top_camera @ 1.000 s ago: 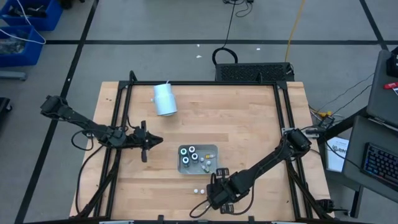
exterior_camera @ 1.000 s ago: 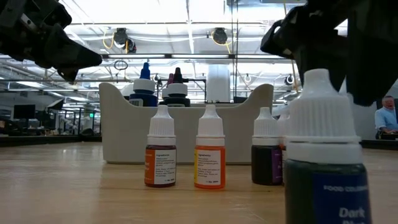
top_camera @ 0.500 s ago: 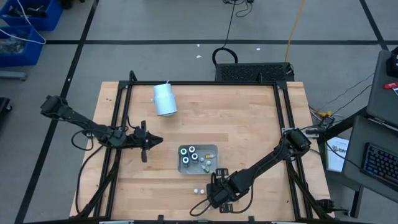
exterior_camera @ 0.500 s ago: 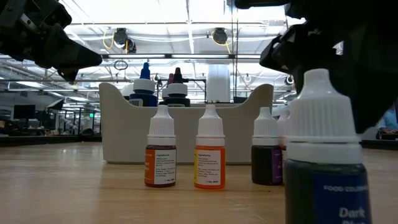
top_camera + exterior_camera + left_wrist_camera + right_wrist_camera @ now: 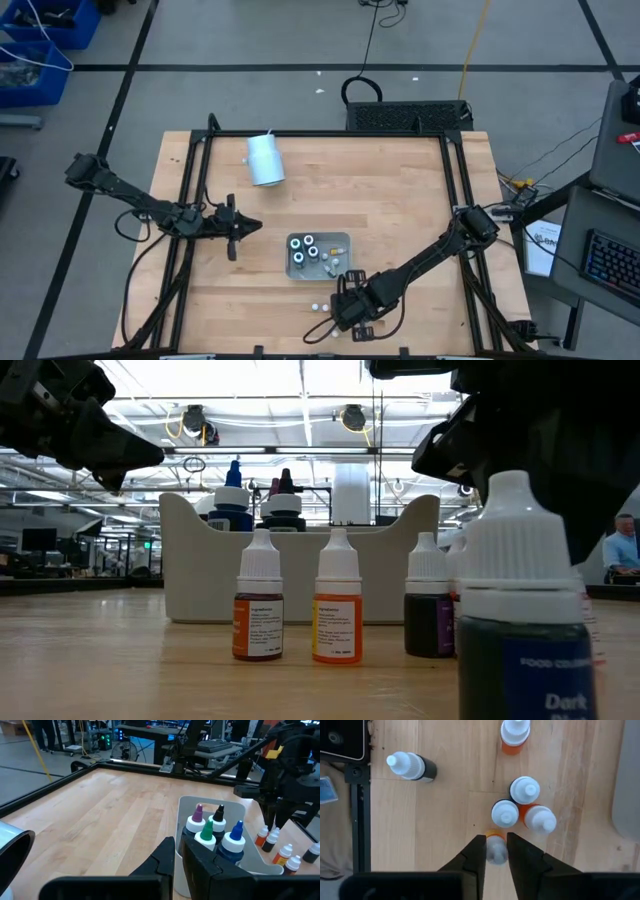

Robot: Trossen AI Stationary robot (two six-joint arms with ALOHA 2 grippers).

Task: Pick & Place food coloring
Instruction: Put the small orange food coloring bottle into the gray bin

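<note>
A pale, plank-grained wooden desk (image 5: 380, 200) framed in black rails sits on a grey floor crossed with dark tape lines. The low view looks into a bright workshop hall with ceiling strip lights, and a person sits far off at the right edge.

A smooth white cylinder (image 5: 264, 160) lies tipped near the desk's far side. The grey tray (image 5: 343, 240), rounded at its corners, holds the dark round food coloring bottles (image 5: 305, 246) with pointed colored tips in purple, green, black and blue. Just beside the tray on the near side stand the small white-capped food coloring bottles (image 5: 524, 790), with ribbed conical caps over orange and dark bodies; one dark bottle (image 5: 413, 767) stands apart from them.

The right gripper (image 5: 494, 851) hangs straight down over this cluster, its dark jaws clamped on the white cap of an orange small bottle (image 5: 495, 845).

The left gripper (image 5: 178, 855) hovers well apart, left of the tray, jaws pressed together on nothing.
</note>
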